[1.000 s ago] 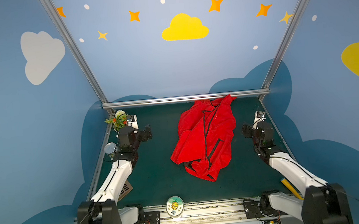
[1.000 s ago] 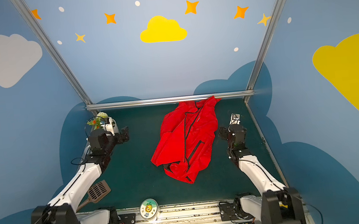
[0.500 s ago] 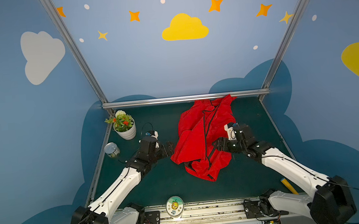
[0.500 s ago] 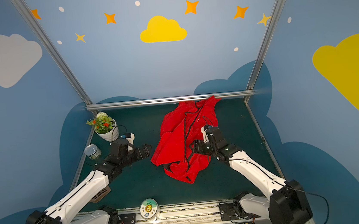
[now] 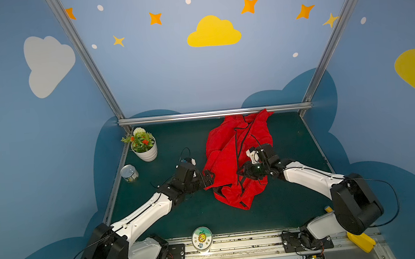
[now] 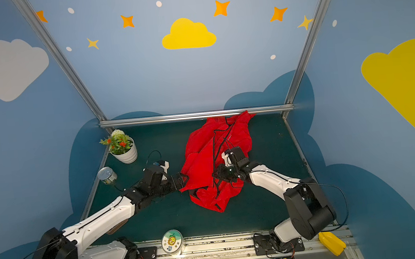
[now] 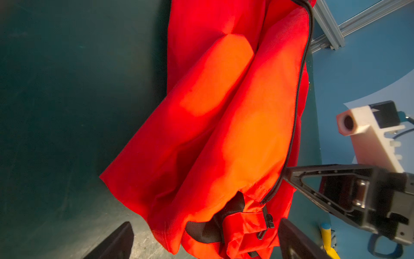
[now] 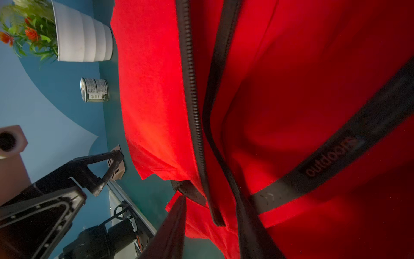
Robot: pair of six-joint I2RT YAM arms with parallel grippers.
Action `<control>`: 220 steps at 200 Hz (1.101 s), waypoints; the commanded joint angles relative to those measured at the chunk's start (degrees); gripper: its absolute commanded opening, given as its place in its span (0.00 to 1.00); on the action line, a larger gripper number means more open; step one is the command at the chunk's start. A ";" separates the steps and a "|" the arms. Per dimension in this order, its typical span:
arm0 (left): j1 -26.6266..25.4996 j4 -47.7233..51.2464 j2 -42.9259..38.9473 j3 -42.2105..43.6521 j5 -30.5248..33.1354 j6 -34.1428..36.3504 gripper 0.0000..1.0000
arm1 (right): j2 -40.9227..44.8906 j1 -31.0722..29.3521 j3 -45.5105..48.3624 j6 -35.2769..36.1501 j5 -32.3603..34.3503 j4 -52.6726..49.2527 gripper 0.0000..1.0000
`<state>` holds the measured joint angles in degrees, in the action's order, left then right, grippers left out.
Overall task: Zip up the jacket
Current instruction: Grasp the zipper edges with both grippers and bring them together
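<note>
The red jacket (image 5: 229,156) (image 6: 204,156) lies crumpled on the green table, unzipped, with its black zipper running down the middle. My left gripper (image 5: 207,179) (image 6: 181,180) is open at the jacket's left lower edge. In the left wrist view (image 7: 206,242) the hem, black lining and zipper slider (image 7: 270,223) lie between its wide fingers. My right gripper (image 5: 242,176) (image 6: 217,177) sits on the jacket's middle. In the right wrist view (image 8: 212,233) its jaws are narrowed around the black zipper trim (image 8: 215,208) and red fabric, with a gap still showing.
A white flower pot (image 5: 144,147) and a tin can (image 5: 129,173) stand at the back left. A round lid with a sunflower picture (image 5: 202,238) sits at the front edge, a yellow object (image 5: 360,241) at the front right. An aluminium rail (image 5: 215,113) bounds the back.
Both arms swung in from the table's sides to the jacket. The right jaws have narrowed around the zipper edge. The left jaws stayed wide.
</note>
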<state>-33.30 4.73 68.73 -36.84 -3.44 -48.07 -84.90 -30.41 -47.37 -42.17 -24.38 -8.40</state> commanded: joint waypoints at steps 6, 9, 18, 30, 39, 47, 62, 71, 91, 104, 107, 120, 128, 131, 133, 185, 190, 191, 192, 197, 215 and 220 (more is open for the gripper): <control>-0.70 -0.25 -1.12 0.54 0.54 -2.02 0.99 | -1.72 0.27 -1.72 -0.63 -3.25 3.29 0.30; -0.75 -0.25 -1.28 0.54 0.54 -2.14 0.99 | -1.89 0.22 -1.82 -0.63 -3.42 3.15 0.28; -0.89 -0.09 -1.68 0.58 0.56 -2.44 0.99 | -2.17 0.19 -1.94 -0.72 -3.57 3.18 0.18; -1.22 0.55 -2.35 0.15 0.35 -2.93 0.99 | -2.06 0.27 -2.08 -0.85 -4.21 2.80 0.00; -1.47 1.18 -2.88 -0.36 -0.33 -3.76 0.99 | -1.38 0.22 -2.20 -1.23 -4.74 2.48 0.00; -1.81 1.54 -3.35 -0.85 -1.48 -4.59 0.99 | -0.52 0.18 -2.24 -1.83 -5.92 2.72 0.00; -2.99 1.19 -4.53 -1.30 -3.32 -7.08 0.99 | 1.58 0.18 -1.89 -3.88 -8.90 5.19 0.00; -3.95 0.47 -5.34 -1.42 -4.32 -8.93 1.00 | 2.71 0.18 -1.67 -5.53 -10.88 6.69 0.00; -6.49 -2.17 -6.62 -1.24 -5.30 -13.78 0.99 | 4.67 0.22 -0.83 -9.27 -13.40 10.66 0.00; -7.90 -4.25 -7.14 -1.21 -5.60 -16.44 0.99 | 5.18 0.18 -0.16 -11.79 -14.63 14.19 0.00; -8.22 -4.63 -7.23 -1.17 -5.67 -16.90 0.99 | 5.21 0.18 0.03 -12.23 -14.92 14.93 0.00; -9.29 -7.01 -7.32 -1.21 -6.19 -19.10 0.99 | 5.10 0.18 0.49 -14.56 -16.05 18.29 0.00; -9.81 -9.13 -7.33 -0.93 -6.52 -20.67 0.99 | 4.85 0.18 0.85 -15.94 -16.63 20.81 0.00; -9.98 -10.15 -7.33 -0.70 -6.64 -21.34 0.99 | 4.72 0.18 0.93 -16.49 -16.82 21.78 0.00; -10.08 -10.94 -7.37 -0.58 -6.77 -21.82 0.99 | 4.65 0.18 0.96 -16.90 -17.01 22.29 0.00; -11.78 -22.42 -9.17 2.03 -6.93 -30.35 0.99 | 2.70 -0.63 -0.36 -22.54 -18.45 31.08 0.00; -11.79 -23.63 -9.34 2.44 -6.99 -31.24 0.99 | 2.34 -0.76 -0.44 -23.21 -18.61 32.05 0.00; -11.79 -23.80 -9.37 2.46 -7.01 -31.44 0.99 | 2.22 -0.77 -0.48 -23.34 -18.65 32.23 0.00; -11.79 -23.98 -9.39 2.51 -7.01 -31.58 0.99 | 2.17 -0.78 -0.50 -23.46 -18.75 32.40 0.00; -11.79 -24.85 -9.45 2.71 -7.02 -32.29 0.99 | 1.81 -0.95 -0.65 -24.02 -19.00 33.35 0.00; -12.14 -27.96 -9.46 3.34 -6.80 -34.39 0.99 | 0.36 -1.86 -1.35 -26.20 -19.57 36.91 0.00; -12.26 -28.81 -9.40 3.44 -6.75 -34.98 0.99 | -0.01 -2.14 -1.48 -26.69 -19.56 37.54 0.00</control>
<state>-45.15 -17.04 59.77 -34.39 -9.93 -78.35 -83.11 -31.27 -47.29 -65.04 -42.26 21.76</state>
